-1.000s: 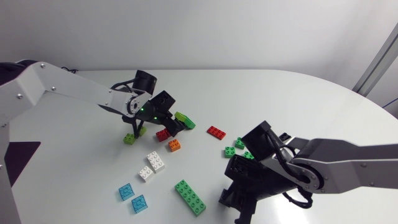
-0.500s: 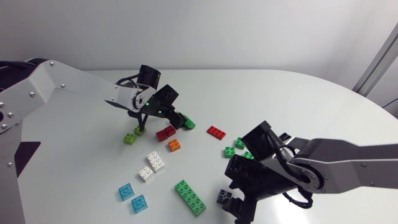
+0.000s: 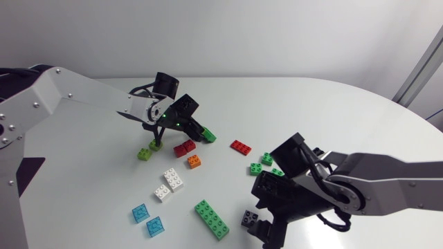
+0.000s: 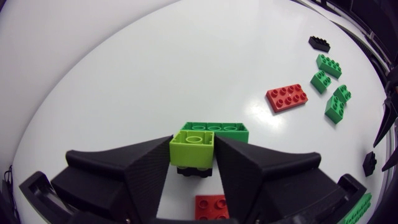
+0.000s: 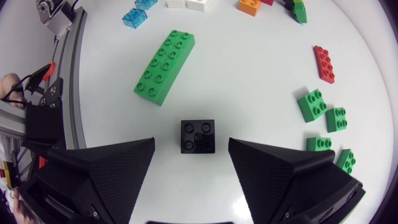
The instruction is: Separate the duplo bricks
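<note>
The left gripper [image 4: 193,150] is closed on a lime brick [image 4: 191,139], its two fingers pressing the brick from both sides. A black brick [image 4: 194,171] sits under the lime one, and a green brick [image 4: 214,130] lies against its far side; whether they are joined cannot be told. A red brick [image 4: 211,206] lies under the gripper. The right gripper [image 5: 191,140] hangs open over the table [image 3: 332,111], with a small black square brick [image 3: 252,219] lying untouched between its spread fingers. A long green brick [image 3: 211,218] lies near it. Two white bricks [image 3: 169,184], two blue bricks [image 3: 147,219], an orange brick [image 3: 194,162] and a flat red brick [image 3: 240,146] lie apart on the table.
</note>
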{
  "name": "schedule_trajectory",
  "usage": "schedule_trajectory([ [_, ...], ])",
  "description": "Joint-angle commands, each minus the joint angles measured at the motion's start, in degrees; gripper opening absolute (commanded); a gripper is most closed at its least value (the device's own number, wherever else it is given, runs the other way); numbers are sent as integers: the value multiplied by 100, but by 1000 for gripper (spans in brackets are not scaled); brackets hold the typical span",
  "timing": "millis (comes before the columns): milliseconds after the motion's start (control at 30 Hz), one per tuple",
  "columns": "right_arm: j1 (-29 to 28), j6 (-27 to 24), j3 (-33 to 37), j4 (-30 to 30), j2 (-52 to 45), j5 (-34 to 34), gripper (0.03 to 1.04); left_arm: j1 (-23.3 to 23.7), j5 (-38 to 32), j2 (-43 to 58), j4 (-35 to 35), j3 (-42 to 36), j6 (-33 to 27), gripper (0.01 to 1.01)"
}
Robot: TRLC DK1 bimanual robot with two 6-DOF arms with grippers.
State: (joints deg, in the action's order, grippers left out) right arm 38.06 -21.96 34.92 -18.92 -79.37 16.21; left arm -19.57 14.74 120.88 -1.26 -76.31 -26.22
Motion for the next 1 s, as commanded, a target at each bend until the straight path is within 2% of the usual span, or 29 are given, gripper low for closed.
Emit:
schedule_trajectory([
  [0,52,-90,59,-121,150,-21,854,-3,-15,164,38,-94,82,226],
  [200,52,-37,103,-147,458,-100,854,-20,-6,-73,11,2,117,215],
  [533,694,-2,226,714,801,-1577,854,-161,319,-1154,-955,143,451,213],
  [733,1089,-450,156,1760,546,-2878,854,-266,767,-1471,-1773,20,776,211],
  [867,1177,-758,-20,2586,361,-3396,854,-275,1110,-1603,-2256,-94,961,211],
  [967,1168,-898,-108,3008,282,-3510,854,-249,1435,-1708,-2581,-173,1057,211],
])
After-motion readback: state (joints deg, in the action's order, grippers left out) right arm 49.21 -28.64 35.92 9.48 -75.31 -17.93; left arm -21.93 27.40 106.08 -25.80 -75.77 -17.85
